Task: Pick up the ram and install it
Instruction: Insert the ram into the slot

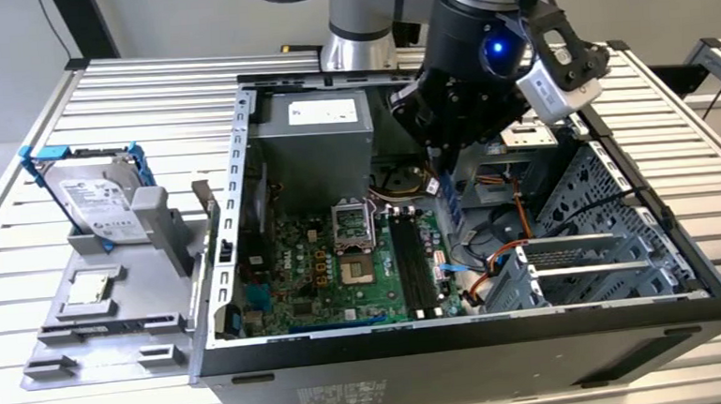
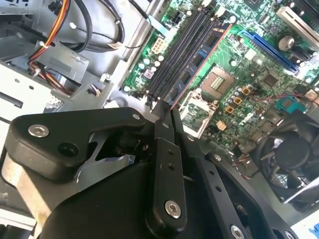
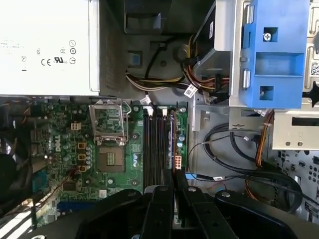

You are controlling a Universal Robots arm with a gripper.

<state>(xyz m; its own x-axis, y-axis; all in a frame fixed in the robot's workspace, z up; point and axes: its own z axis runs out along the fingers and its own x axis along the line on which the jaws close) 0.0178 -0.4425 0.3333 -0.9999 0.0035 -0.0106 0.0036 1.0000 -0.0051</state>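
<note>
My gripper [image 1: 438, 178] hangs inside the open computer case [image 1: 230, 219], above the black memory slots [image 1: 415, 266] of the green motherboard [image 1: 301, 262]. It is shut on the ram [image 2: 198, 60], a thin blue stick with dark chips. The stick runs out from the closed fingertips [image 2: 163, 117], just above and along the slots [image 2: 177, 52]. In the first wrist view the ram [image 3: 173, 147] shows edge-on over the slot nearest the cables, held by my gripper [image 3: 169, 191].
A silver power supply [image 1: 318, 120] fills the case's back. The CPU socket [image 1: 353, 245] lies beside the slots. Loose cables [image 1: 513, 240] and a metal drive cage [image 1: 590, 263] crowd the exterior view's right. A hard drive in a blue bracket [image 1: 90, 195] stands outside the case.
</note>
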